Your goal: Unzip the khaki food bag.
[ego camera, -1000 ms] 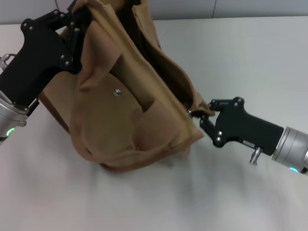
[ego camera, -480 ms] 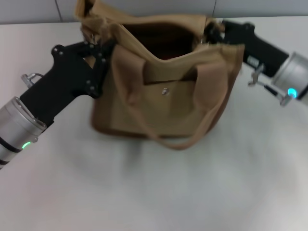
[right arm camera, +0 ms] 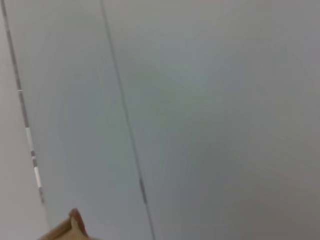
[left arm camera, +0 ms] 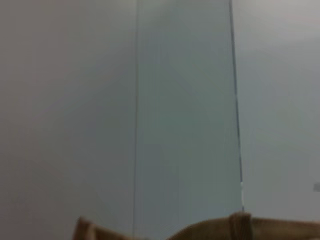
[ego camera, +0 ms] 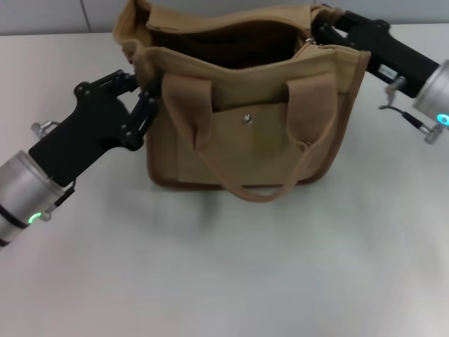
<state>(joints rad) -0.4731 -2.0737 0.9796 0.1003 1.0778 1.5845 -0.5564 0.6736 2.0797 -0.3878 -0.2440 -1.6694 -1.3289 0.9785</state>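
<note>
The khaki food bag (ego camera: 245,151) stands upright on the white table, front pocket and silver snap (ego camera: 246,119) facing me. Its top gapes open and shows a dark inside. The front handle (ego camera: 256,193) hangs down over the pocket. My left gripper (ego camera: 144,102) is shut on the bag's left side edge near the top. My right gripper (ego camera: 316,29) is at the bag's top right corner, shut on the zipper's end, where a small metal pull (ego camera: 309,43) shows. The left wrist view shows only a strip of tan fabric (left arm camera: 240,227), and so does the right wrist view (right arm camera: 67,229).
The white table (ego camera: 245,281) stretches bare in front of the bag. A grey panelled wall (ego camera: 42,14) runs behind the table's far edge, close to the bag's back.
The bag went from tilted and lifted to upright on the table. Both grippers moved with it, the right one up to the far right corner. The bag's top now stands wider open.
</note>
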